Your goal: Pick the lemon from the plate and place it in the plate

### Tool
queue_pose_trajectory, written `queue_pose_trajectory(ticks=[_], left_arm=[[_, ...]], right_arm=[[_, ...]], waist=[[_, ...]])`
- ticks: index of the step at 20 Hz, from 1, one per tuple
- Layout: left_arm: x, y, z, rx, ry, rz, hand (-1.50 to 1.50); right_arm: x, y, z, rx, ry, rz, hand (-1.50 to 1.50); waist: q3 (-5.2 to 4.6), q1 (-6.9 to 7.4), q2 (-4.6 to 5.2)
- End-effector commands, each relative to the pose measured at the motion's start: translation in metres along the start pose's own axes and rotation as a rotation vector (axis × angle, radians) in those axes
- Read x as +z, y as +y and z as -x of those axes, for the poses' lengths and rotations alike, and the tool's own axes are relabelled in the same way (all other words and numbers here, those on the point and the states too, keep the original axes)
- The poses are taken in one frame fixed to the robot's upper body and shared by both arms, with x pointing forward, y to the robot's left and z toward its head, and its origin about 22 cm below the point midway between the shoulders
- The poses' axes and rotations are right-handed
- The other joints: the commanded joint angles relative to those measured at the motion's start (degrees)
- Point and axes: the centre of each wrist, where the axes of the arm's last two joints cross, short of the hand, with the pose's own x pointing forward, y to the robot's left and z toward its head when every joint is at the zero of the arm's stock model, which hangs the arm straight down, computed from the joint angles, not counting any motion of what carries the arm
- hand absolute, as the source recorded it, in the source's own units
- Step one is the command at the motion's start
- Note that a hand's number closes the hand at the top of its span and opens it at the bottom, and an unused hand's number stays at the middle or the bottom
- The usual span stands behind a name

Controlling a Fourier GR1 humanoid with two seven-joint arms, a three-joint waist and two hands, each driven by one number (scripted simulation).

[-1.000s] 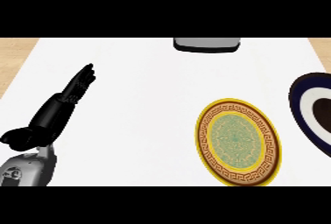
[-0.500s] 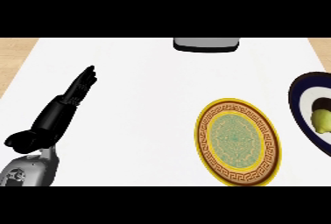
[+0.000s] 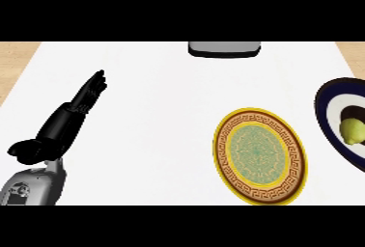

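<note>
The small yellow-green lemon [image 3: 351, 131] lies in the dark blue plate with a white inner ring [image 3: 325, 103], which is cut off by the right edge of the head view. Just left of it on the white desk [image 3: 164, 96] sits a round plate with a gold rim and a brown key-pattern band [image 3: 222, 154], nothing on it. Well apart, at the far left, the left hand [image 3: 61, 128] rises from its black forearm [image 3: 32, 185]. Its fingers [image 3: 89, 94] are straight and pressed together, pointing up and right, holding nothing. A grey rounded object [image 3: 224, 48] sits at the desk's far edge.
</note>
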Motion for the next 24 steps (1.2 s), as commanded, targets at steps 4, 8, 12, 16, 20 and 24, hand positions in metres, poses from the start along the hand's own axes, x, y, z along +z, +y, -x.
queue_pose_trajectory(ticks=[4,8,12,16,20,24], left_arm=[[0.003,0.006,-0.002,0.006,-0.011,-0.031,0.0],[0.007,0.009,-0.002,-0.018,0.009,-0.025,0.0],[0.007,0.006,-0.004,0.004,-0.004,-0.015,0.0],[0.011,0.006,0.001,0.002,0.016,-0.043,0.0],[0.013,0.005,-0.001,0.008,0.007,-0.027,0.0],[0.014,0.006,0.002,-0.002,0.006,-0.031,0.0]], right_arm=[[0.025,-0.008,0.012,-0.458,-0.018,-0.038,-1.5],[0.03,-0.052,-0.008,-0.517,-0.029,-0.053,-1.5],[0.034,-0.065,-0.014,-0.539,-0.041,-0.041,-1.5],[0.051,-0.083,-0.018,-0.546,-0.018,-0.05,-1.5],[0.051,-0.085,-0.02,-0.551,-0.019,-0.056,-1.5],[0.052,-0.097,-0.03,-0.541,-0.018,-0.089,-1.5]], waist=[[0.24,-0.47,0.04],[0.22,-1.12,-0.15],[0.44,-0.8,0.04],[0.57,-1.89,0.01],[0.72,-1.57,-0.01],[0.71,-2.05,0.04]])
